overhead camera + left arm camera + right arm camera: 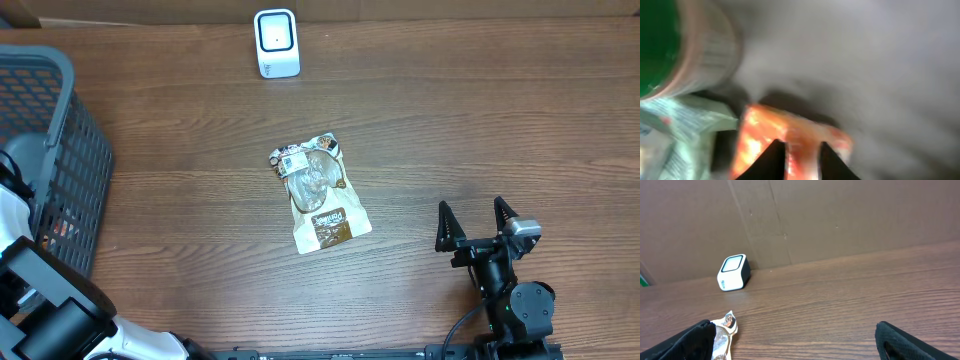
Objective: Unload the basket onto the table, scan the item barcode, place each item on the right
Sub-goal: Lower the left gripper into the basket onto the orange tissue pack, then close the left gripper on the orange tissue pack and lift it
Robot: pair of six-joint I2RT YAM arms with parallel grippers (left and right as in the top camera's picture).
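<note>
Pick from basket (62,75).
Reaching for orange packet (760,135) with left gripper (802,152) for lift-out; right gripper (471,210) spread, parked clear of scanner (277,43).

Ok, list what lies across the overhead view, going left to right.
basket → scanner → snack packet → right gripper
</note>
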